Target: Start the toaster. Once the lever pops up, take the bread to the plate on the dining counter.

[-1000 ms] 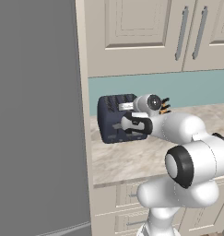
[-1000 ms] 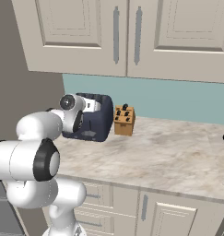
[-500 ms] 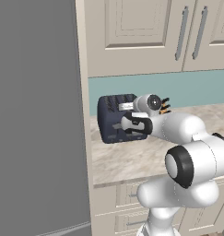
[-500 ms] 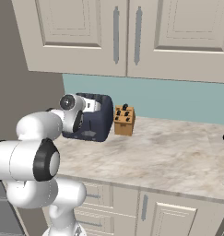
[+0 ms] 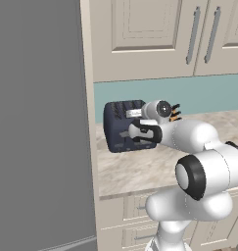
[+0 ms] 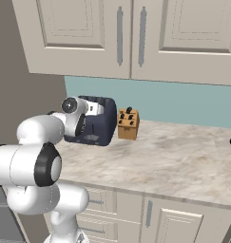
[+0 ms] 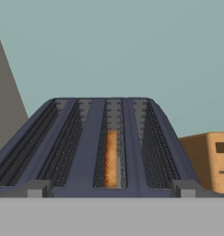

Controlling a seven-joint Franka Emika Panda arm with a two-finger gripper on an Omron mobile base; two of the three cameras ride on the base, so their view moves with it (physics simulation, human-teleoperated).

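The dark navy toaster (image 5: pixel 121 126) stands at the left end of a marbled counter, close to the teal back wall. My gripper (image 5: pixel 135 133) is open and sits right at the toaster's front face, by its grey lever panel, with nothing held. From the right side, my white arm covers the front of the toaster (image 6: pixel 101 121). The hand view looks along the top of the toaster (image 7: pixel 85 152), where a golden-brown slice of bread (image 7: pixel 111 156) sits low in the third slot from the left. The plate and the dining counter are out of view.
A brown knife block (image 6: pixel 128 124) stands just right of the toaster, against the wall. A tall grey panel (image 5: pixel 42 122) closes off the left side. Cream upper cabinets (image 5: pixel 154 39) hang overhead. The marbled counter (image 6: pixel 178 156) runs off to the right.
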